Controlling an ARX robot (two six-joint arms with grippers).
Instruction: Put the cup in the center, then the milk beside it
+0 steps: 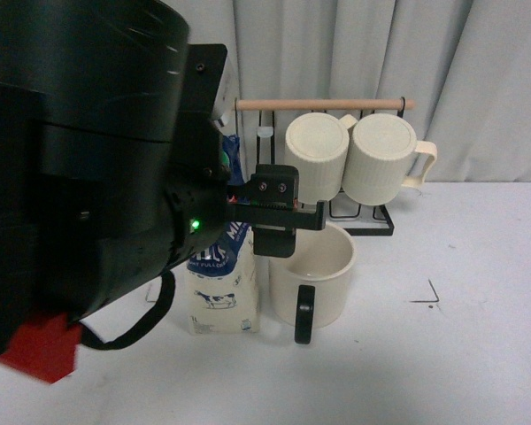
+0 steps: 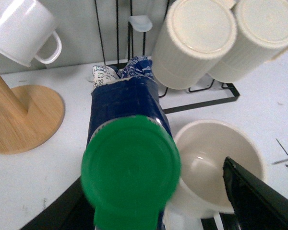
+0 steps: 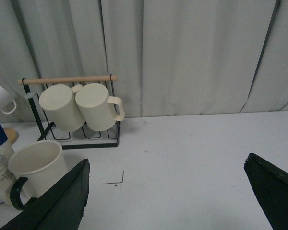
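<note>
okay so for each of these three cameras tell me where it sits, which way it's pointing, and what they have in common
Front view: on the robot's body, facing the curtain; the left arm fills its left side, its left gripper over the milk and cup.
Left wrist view: on the left arm, looking down on the milk's green cap.
Right wrist view: on the right arm, facing the bare table; the right gripper is open.
All three share cup, milk and ribbed mugs.

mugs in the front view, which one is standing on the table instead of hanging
The wide cup with the black handle, beside the milk. The two ribbed mugs hang on the rack.
</note>
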